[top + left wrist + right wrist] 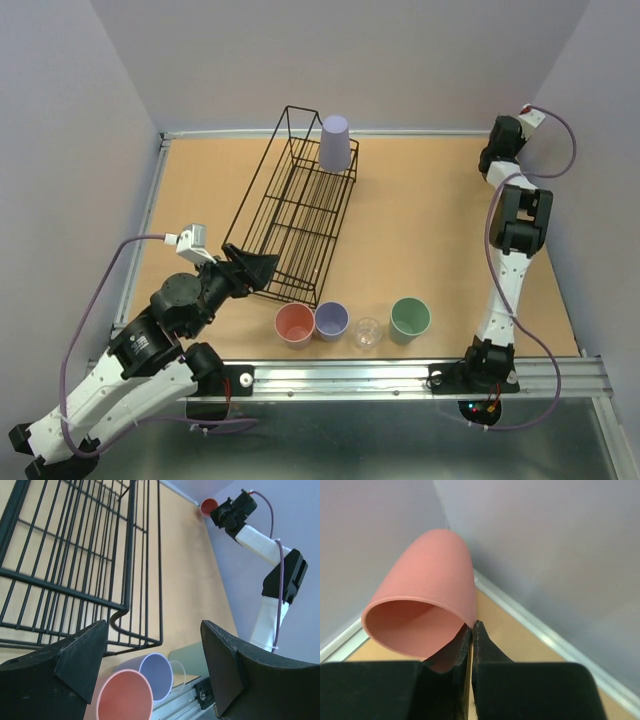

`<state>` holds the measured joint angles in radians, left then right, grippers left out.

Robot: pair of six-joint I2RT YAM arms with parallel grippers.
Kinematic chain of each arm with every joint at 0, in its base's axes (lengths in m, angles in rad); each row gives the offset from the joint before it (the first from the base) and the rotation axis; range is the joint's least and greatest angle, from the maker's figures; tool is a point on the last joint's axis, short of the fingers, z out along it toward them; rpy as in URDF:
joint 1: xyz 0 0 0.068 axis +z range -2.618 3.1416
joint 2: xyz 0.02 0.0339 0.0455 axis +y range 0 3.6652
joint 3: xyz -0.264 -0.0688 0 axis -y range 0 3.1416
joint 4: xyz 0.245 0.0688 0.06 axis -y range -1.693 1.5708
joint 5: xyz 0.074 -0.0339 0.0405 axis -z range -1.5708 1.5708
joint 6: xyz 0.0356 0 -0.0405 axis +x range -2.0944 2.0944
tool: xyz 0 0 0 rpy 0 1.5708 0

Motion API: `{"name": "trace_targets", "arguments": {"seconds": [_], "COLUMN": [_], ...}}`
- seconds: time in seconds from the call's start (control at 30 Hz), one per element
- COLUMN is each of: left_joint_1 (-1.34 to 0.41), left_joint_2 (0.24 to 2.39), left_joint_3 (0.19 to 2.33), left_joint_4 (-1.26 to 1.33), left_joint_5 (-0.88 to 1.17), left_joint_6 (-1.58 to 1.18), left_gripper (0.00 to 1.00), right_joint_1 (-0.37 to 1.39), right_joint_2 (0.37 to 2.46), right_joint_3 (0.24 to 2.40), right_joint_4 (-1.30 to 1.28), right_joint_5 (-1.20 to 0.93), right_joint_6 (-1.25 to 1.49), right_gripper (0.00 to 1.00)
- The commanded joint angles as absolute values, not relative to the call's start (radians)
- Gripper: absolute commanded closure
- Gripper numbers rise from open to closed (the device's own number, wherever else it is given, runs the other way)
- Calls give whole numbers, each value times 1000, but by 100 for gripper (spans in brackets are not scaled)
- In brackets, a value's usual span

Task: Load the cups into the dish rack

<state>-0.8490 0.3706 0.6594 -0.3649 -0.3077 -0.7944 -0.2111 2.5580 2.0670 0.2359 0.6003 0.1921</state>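
While the right gripper (472, 630) hangs above the far right corner of the table (430, 220), its 2 fingers are pressed almost together on the wall of a salmon-pink cup (427, 590). 1 finger is inside the rim and 1 outside. That cup is tilted onto its side, its mouth toward the wrist camera.

The left gripper (252, 268) is spread wide with nothing between its fingers, and it hovers just beside the near end of the dish rack (300, 215). This black wire rack stands lengthwise on the left half of the table, running from near left to far right.

1 lavender cup (336, 142) stands upside down at the rack's far end.

4 more cups stand mouths up in a row on the table, just in front of the rack's near end. From left to right they are a second salmon-pink cup (295, 324), a second lavender cup (331, 320), the small clear cup (368, 332) and the mint green cup (410, 319). The pink and lavender ones stand side by side, touching or nearly so. The clear cup sits between the lavender and green ones, slightly apart from each.
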Motion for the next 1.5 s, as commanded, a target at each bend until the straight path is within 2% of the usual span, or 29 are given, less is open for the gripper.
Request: {"name": "trace_targets", "arguments": {"seconds": [0.0,0.23,0.33,0.47,0.7,0.87,1.03,1.1,1.17,1.27,1.47], "left_joint_1": [-845,-845,-845,-845,-845,-842,-784,-738,-669,-626,-620], "left_joint_2": [410,465,480,531,724,899,1116,1208,1255,1314,1434], "left_joint_3": [762,887,940,1015,1193,1336,1521,1578,1614,1621,1726], "left_joint_4": [-333,-353,-354,-330,-217,-172,-188,-199,-155,-69,26], "left_joint_5": [-347,-339,-342,-325,-239,-135,-19,105,270,388,526], "left_joint_6": [-727,-686,-672,-634,-554,-499,-472,-511,-579,-641,-725], "left_gripper": [14,14,14,13,12,10,6,6,6,2,1], "right_joint_1": [-163,-81,-64,-64,-64,-57,-45,-41,-32,-26,-11], "right_joint_2": [2330,2051,1893,1676,1312,1127,957,892,856,805,764], "right_joint_3": [1907,1658,1542,1393,1124,968,931,931,933,942,998], "right_joint_4": [344,312,262,255,347,370,330,301,272,241,169], "right_joint_5": [580,580,540,387,-31,-188,-368,-417,-449,-482,-514], "right_joint_6": [305,432,587,756,975,1069,1043,1029,1028,1031,963], "right_gripper": [100,100,100,99,100,100,100,100,100,100,100]}}
